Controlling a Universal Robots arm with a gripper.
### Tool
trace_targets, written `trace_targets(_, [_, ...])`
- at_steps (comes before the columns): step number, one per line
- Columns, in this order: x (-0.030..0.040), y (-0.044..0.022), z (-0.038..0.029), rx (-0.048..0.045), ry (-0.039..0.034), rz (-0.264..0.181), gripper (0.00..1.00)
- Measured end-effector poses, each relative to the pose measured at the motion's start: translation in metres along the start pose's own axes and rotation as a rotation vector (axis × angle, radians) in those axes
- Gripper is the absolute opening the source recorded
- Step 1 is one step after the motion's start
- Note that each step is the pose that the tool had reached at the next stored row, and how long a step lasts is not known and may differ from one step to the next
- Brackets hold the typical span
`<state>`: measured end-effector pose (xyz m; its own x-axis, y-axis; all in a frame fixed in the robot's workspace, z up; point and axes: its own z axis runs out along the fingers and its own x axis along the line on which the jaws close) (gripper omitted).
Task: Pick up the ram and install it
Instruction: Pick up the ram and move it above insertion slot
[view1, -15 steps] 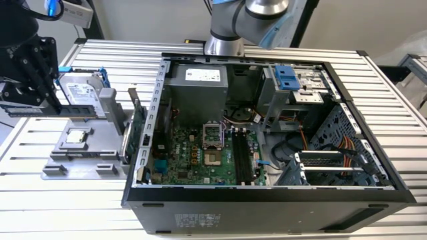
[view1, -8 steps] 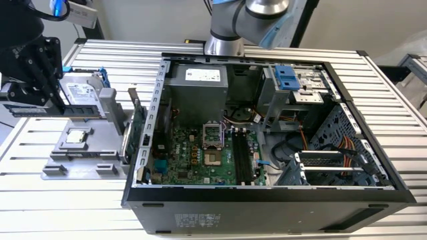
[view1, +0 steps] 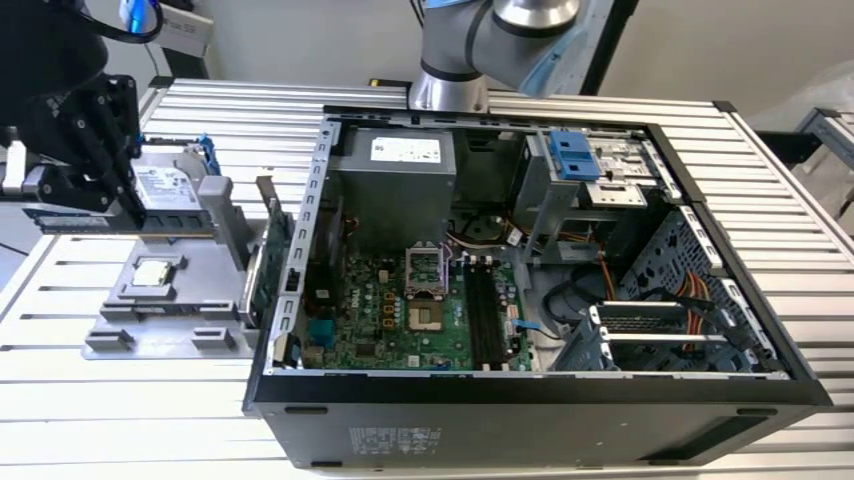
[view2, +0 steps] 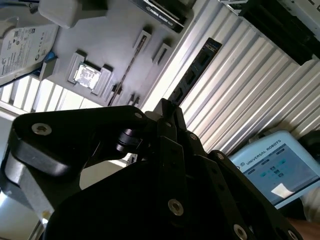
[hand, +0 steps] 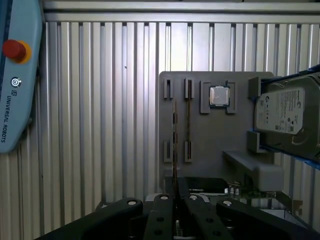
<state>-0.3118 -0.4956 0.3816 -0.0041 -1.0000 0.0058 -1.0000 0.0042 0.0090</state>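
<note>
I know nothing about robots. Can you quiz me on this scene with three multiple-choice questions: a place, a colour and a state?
1. Where is the gripper?
A. above the parts tray beside the computer case
B. inside that case
C. far from both

2. What colour is the tray?
A. red
B. grey
C. yellow

3. What state is the gripper in?
A. open and empty
B. shut on the ram
C. shut on the tray's edge

Answers:
1 A: the exterior view shows it over the tray, outside the case.
2 B: its surface is grey.
3 B: the second wrist view shows the ram jutting from its grip.
</note>
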Motion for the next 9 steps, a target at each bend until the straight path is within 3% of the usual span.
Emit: trace_targets(9, [0.0,-0.015,-0.0002,-0.0001,0.0001,0.0,0.0])
